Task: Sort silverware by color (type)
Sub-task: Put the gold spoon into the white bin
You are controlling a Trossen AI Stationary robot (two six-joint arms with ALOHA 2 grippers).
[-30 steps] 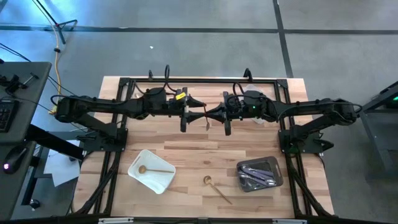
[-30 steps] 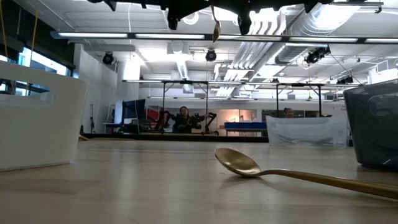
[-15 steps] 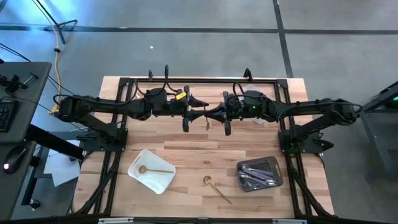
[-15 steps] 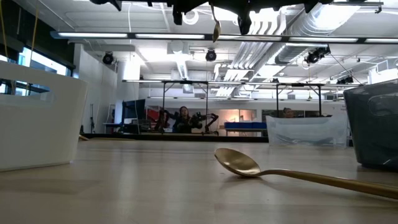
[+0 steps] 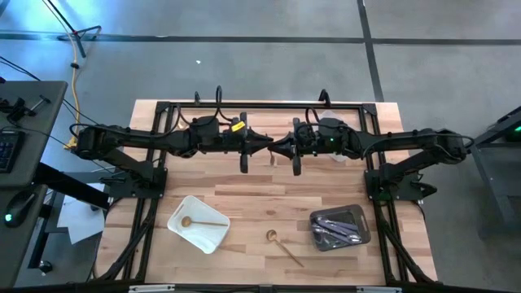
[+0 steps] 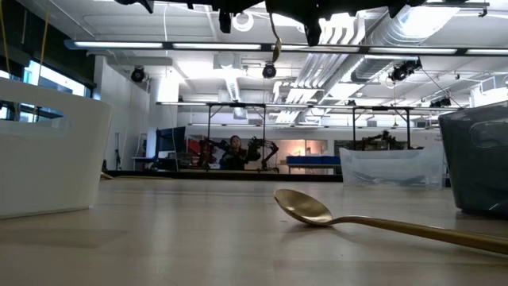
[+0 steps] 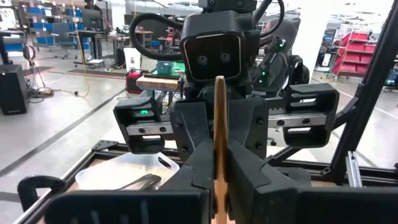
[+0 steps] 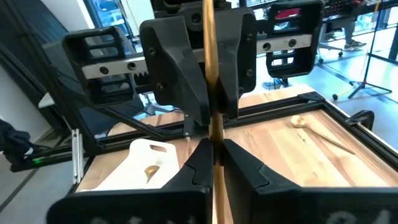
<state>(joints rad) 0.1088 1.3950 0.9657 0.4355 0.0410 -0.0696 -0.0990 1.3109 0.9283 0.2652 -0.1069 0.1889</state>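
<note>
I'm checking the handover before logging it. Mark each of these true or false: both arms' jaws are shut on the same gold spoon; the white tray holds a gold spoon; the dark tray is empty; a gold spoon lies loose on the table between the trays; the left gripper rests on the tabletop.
1. Both grippers, left and right, have jaws shut on the held gold spoon. True.
2. The white tray holds a gold spoon. True.
3. The dark tray is empty. False: it holds dark utensils.
4. A loose gold spoon lies on the table between the trays. True.
5. The left gripper rests on the tabletop. False: it is raised above the table.
</note>
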